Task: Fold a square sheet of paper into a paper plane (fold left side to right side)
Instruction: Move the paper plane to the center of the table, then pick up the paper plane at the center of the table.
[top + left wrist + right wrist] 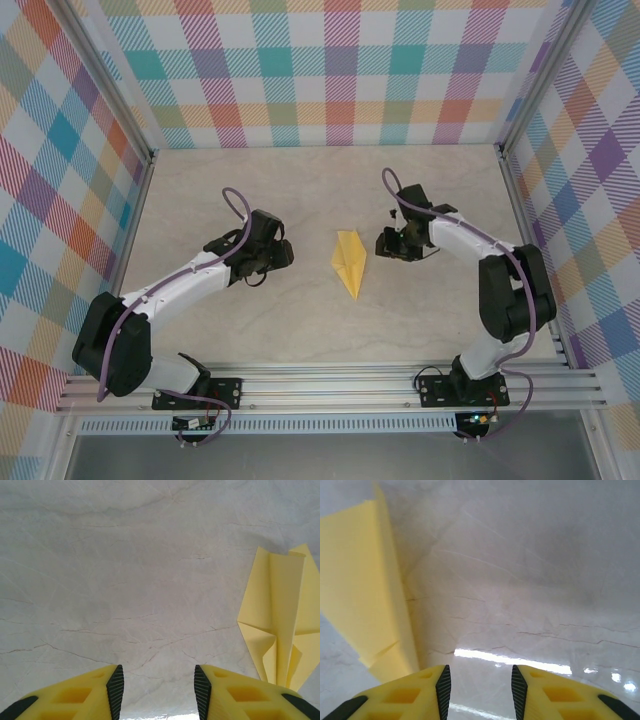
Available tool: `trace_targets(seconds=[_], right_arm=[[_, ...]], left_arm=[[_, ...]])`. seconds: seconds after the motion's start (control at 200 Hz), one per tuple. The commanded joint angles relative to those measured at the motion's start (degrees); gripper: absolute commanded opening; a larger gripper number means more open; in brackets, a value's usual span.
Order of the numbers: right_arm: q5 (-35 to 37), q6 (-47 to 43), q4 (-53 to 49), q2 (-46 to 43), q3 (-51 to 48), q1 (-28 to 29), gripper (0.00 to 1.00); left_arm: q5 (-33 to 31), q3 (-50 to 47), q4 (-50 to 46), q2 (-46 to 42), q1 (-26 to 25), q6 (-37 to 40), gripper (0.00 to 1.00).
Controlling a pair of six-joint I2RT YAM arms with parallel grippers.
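From above, the paper plane (pixel 349 262) is lying flat mid-surface (pixel 300 190), sharp tip pointing toward the near aluminium rail (pixel 330 385), with plaid walls (pixel 330 70) all around. The left jaws and right jaws are flanking it, not touching. Left wrist cam: the left jaws are standing open over bare surface, plane off right. Right wrist cam: the right jaws are gaping too, gripping nothing, plane lying left.

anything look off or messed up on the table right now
Nothing stands out. The paper plane lies intact on the table between the left gripper and right gripper, both open and clear of it; its flaps sit slightly raised, not torn.
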Motion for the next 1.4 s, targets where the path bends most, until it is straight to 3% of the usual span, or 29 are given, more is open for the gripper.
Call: trace_targets(seconds=[0.0,0.16,0.36,0.525,0.875,1.01,1.395], right_arm=[[5.3,-0.4,-6.0,-2.4,3.7,5.2,0.42],[10.4,2.0,-8.4,-0.4,6.9,14.2,0.5],[17.3,1.7,-14.1,9.5,14.7,21.9,0.62],[21.2,1.6,-16.7,15.6,18.9,24.0,0.68],[21.1,0.4,-16.4,21.7,22.4,24.9,0.71],[24.0,0.5,-17.1,22.0,22.8,24.9,0.67],[26.0,1.1,-17.1,18.4,20.0,24.7,0.34]], left_arm=[[-1.5,1.9,-0.4,-1.4,0.3,0.6,0.46],[-2.3,1.9,-0.6,-1.7,0.3,0.4,0.51],[-2.8,1.8,-1.0,-2.1,0.3,0.6,0.53],[-3.4,1.3,-1.3,-2.8,0.3,0.6,0.55],[-3.6,0.8,-1.3,-3.2,0.3,0.5,0.56],[-3.8,0.7,-1.6,-3.2,0.3,0.6,0.56],[-4.0,0.7,-1.8,-3.2,0.3,0.6,0.57]])
